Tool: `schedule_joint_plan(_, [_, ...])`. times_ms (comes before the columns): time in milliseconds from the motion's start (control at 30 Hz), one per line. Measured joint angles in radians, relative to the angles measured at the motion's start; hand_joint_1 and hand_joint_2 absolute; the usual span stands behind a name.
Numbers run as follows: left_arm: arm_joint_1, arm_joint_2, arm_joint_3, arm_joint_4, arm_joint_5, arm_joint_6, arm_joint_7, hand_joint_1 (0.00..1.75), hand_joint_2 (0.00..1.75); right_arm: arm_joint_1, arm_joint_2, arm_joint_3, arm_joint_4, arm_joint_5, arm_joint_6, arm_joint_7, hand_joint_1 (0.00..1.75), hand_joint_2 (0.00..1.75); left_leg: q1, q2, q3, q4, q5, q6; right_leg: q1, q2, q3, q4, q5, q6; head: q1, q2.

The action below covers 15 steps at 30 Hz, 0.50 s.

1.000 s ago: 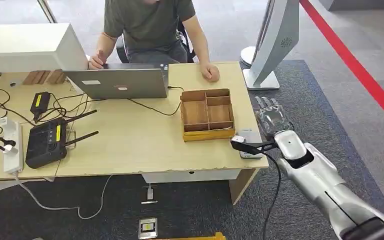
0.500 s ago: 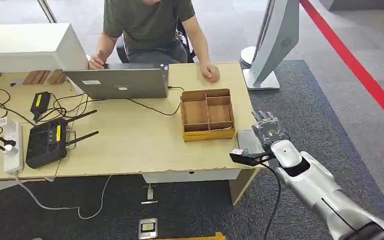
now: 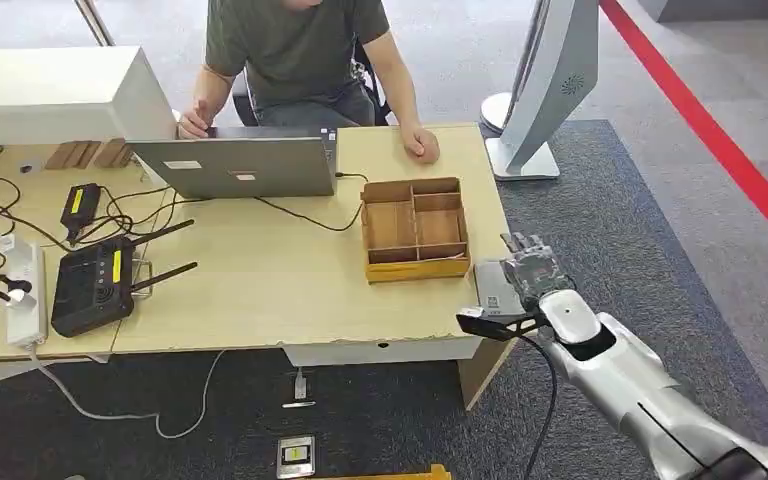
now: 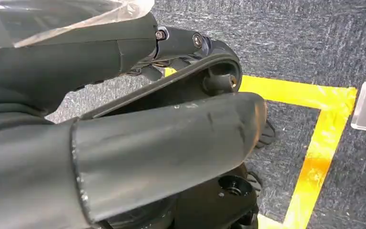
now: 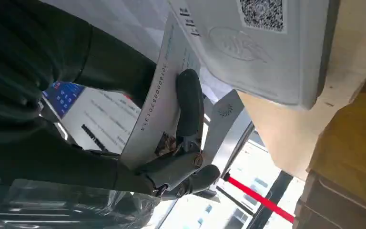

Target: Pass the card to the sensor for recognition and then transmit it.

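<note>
Right now I have the card point(image 5: 157, 95) pinched in my right hand point(image 3: 532, 272), held just beside the face of the sensor point(image 5: 262, 43) that sits at the near right corner of the tabletop point(image 3: 260, 290). I judge the pickup done and the scan in progress; whether it has registered, I cannot tell. Handing it on is left, perhaps to the person point(image 3: 300, 50) seated opposite. My left hand is idle and empty.

Right hand point(image 3: 530, 272) covers part of sensor point(image 3: 491, 290); card point(image 5: 164, 86) print partly hidden by fingers point(image 5: 189, 102).
</note>
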<state>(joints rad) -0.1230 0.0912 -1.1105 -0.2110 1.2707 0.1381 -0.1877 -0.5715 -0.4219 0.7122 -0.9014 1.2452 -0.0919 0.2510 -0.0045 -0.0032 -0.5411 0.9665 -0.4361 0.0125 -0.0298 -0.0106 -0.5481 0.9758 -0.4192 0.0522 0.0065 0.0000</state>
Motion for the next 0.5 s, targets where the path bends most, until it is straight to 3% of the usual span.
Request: schedule_joint_plan(500, [0.0, 0.0, 0.0, 0.0, -0.003, 0.002, 0.002, 0.0, 0.0, 0.026, 0.005, 0.005, 0.008, -0.055, -0.037, 0.006, 1.75, 1.75, 0.0, 0.0, 0.001, 0.0, 0.0, 0.0, 0.0, 0.0, 0.0, 0.0, 0.0, 0.0, 0.0, 0.0])
